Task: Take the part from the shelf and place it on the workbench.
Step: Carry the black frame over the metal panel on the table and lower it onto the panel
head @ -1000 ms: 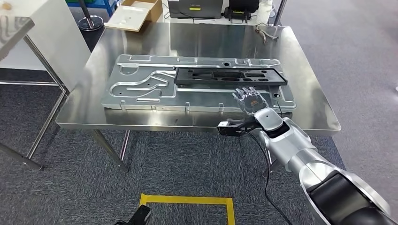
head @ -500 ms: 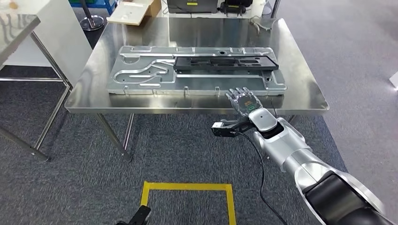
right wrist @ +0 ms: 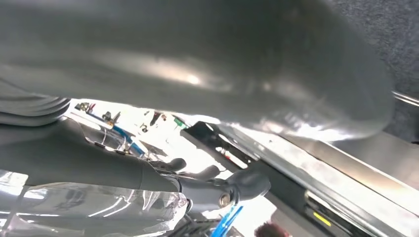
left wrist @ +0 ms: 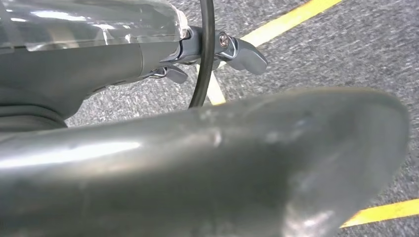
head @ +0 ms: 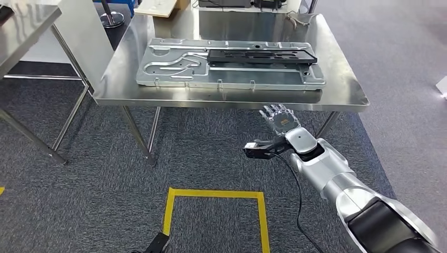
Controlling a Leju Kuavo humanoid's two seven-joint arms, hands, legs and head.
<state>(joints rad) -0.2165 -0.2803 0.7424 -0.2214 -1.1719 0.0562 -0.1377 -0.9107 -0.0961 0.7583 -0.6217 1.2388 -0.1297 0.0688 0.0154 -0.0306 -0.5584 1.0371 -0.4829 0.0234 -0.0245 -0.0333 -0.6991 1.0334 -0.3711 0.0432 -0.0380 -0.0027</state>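
The long black part (head: 262, 56) lies flat on the grey metal panel (head: 174, 68) atop the steel workbench (head: 337, 89).

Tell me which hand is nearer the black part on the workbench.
Right. The right hand hangs empty in front of the workbench, short of the black part lying on the silver plate. The left hand hangs low over the yellow-taped carpet, farther away.

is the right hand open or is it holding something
Open: the right hand is empty with fingers spread, over the carpet just short of the table edge.
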